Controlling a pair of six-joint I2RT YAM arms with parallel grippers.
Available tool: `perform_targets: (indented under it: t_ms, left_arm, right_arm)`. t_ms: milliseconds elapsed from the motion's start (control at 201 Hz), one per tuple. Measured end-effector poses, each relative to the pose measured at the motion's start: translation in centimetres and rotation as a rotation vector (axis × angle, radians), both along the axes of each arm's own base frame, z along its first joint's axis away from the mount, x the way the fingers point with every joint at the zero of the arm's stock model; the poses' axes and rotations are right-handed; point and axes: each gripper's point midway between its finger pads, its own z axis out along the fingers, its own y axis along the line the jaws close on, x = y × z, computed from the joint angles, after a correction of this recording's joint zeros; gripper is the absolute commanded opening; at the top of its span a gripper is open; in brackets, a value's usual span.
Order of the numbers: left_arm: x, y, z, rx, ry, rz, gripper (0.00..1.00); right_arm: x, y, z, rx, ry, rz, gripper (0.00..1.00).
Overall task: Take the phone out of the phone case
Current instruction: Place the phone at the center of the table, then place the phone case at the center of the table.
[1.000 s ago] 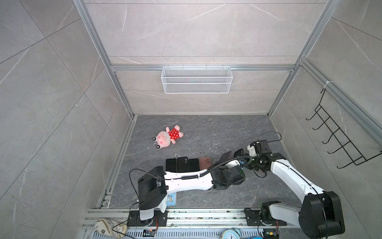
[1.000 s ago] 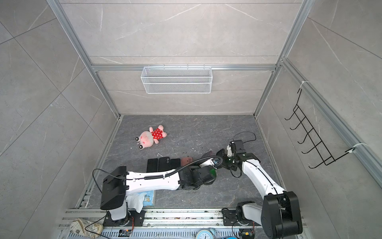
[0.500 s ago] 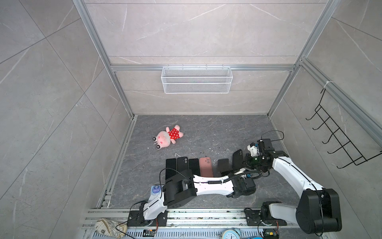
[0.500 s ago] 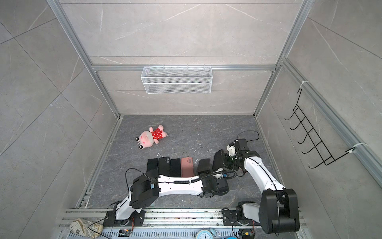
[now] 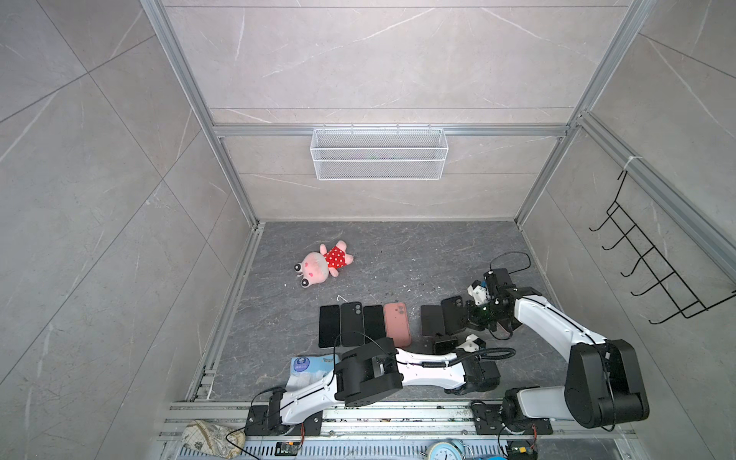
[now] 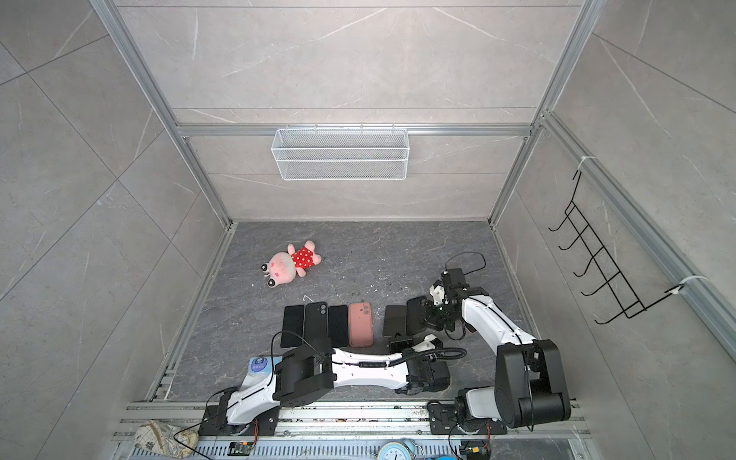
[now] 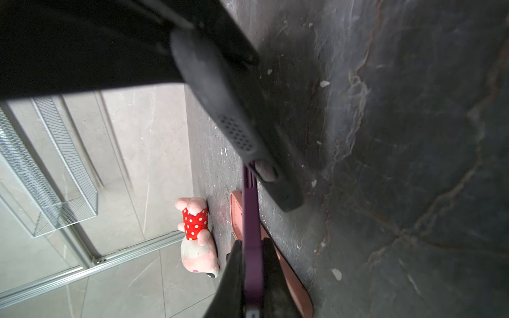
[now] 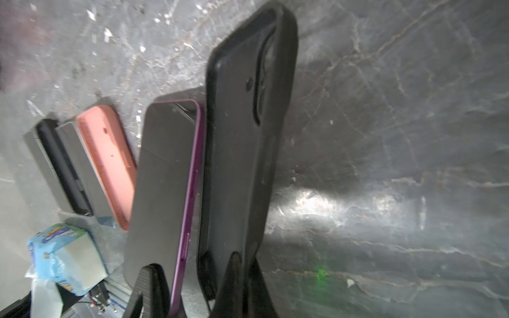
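Observation:
The phone [image 8: 165, 179], dark-screened with a purple rim, is out of the black phone case [image 8: 242, 151] and is held roughly flat right beside it. My left gripper [image 7: 252, 275] is shut on the phone's purple edge [image 7: 250, 220]; its fingers [image 8: 148, 286] show in the right wrist view. My right gripper [image 8: 243, 278] is shut on the case's lower wall. In both top views the phone [image 5: 432, 324] [image 6: 393, 320] sits left of the case [image 5: 452, 314] [image 6: 415, 314], with the left gripper [image 5: 440, 338] in front and the right gripper [image 5: 468, 314] to the right.
A row of black phones [image 5: 352, 323] and a pink one [image 5: 397, 323] lies on the floor to the left. A tissue pack [image 5: 310, 368] sits near the front, a plush toy [image 5: 322, 265] farther back. A wire basket [image 5: 378, 153] and hook rack [image 5: 653, 275] hang on the walls.
The left arm has moved further to the front right, and its gripper now holds the phone from the front. Phone and case, already apart a second ago, now are side by side.

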Motion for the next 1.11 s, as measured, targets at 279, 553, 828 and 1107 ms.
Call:
perform_targets:
  t_ms: [279,553,828,1107]
  left_arm:
    - [1.1,0.2,-0.9,-0.043,-0.047,0.052,0.1]
    - [2.3,0.7,-3.1,-0.13,0.045,0.109,0.47]
    - [1.1,2.0,-1.3,-0.295,0.133,0.145,0.74]
    - [0.1,6.1,4.9,-0.534,0.226,0.189,0.75]
  right_arm:
    - [0.9,-0.8,2.0,-0.096,-0.001,0.046,0.0]
    - [0.9,-0.4,1.6,-0.091,0.05,0.075,0.0]
    - [1.0,-0.1,-0.1,-0.097,0.129,0.123,0.0]
    - [0.9,-0.2,-1.4,-0.121,0.167,0.148,0.0]
